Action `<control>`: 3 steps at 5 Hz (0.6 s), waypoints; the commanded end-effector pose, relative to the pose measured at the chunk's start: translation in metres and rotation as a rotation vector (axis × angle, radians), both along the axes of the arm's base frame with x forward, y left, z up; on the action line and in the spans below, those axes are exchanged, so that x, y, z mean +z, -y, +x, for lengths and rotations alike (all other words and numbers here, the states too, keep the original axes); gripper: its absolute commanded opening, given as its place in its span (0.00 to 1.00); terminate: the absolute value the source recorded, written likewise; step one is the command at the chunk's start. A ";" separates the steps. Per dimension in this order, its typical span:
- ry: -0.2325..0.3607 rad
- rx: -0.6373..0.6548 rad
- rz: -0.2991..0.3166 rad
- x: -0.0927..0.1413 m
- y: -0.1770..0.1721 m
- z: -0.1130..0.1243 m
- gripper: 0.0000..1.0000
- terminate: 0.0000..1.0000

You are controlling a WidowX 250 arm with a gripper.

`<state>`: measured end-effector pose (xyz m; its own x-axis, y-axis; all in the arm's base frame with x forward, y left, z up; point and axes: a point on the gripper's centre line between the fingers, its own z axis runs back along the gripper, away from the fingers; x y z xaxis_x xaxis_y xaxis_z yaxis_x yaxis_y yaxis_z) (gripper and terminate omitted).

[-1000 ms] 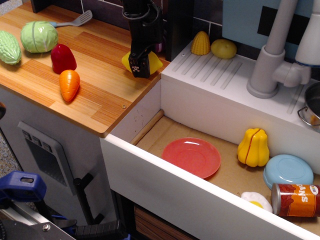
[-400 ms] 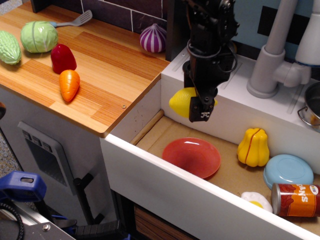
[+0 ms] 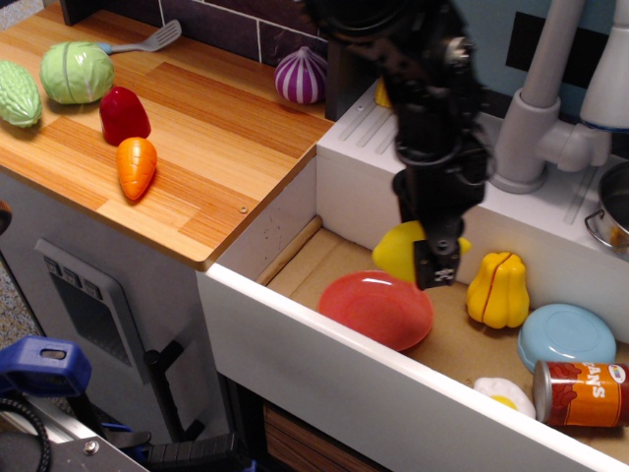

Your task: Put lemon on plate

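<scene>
The bright yellow lemon (image 3: 396, 251) is held in my black gripper (image 3: 430, 258), which is shut on it. The lemon hangs just above the far right rim of the coral-red plate (image 3: 375, 309), which lies flat on the sink floor. The arm comes down from the top of the view and hides part of the lemon's right side.
A ribbed yellow squash toy (image 3: 498, 288), a light blue plate (image 3: 567, 335), a can (image 3: 582, 392) and a fried egg toy (image 3: 504, 393) lie right of the plate. The sink's white front wall (image 3: 324, 369) is near. Carrot (image 3: 136, 166), red pepper (image 3: 124, 114), cabbage (image 3: 76, 71) sit on the wooden counter.
My gripper carried the lemon from the counter's back corner rightward over the sink edge, then down and right until it hangs by the red plate.
</scene>
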<state>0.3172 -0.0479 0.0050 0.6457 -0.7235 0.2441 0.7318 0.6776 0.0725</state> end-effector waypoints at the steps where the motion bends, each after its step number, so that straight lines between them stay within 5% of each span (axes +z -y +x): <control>1: 0.162 0.016 0.066 -0.013 -0.004 -0.004 0.00 0.00; 3: 0.260 0.027 0.082 -0.024 -0.006 -0.009 0.00 0.00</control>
<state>0.3062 -0.0448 -0.0240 0.5674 -0.7520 0.3357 0.6966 0.6556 0.2913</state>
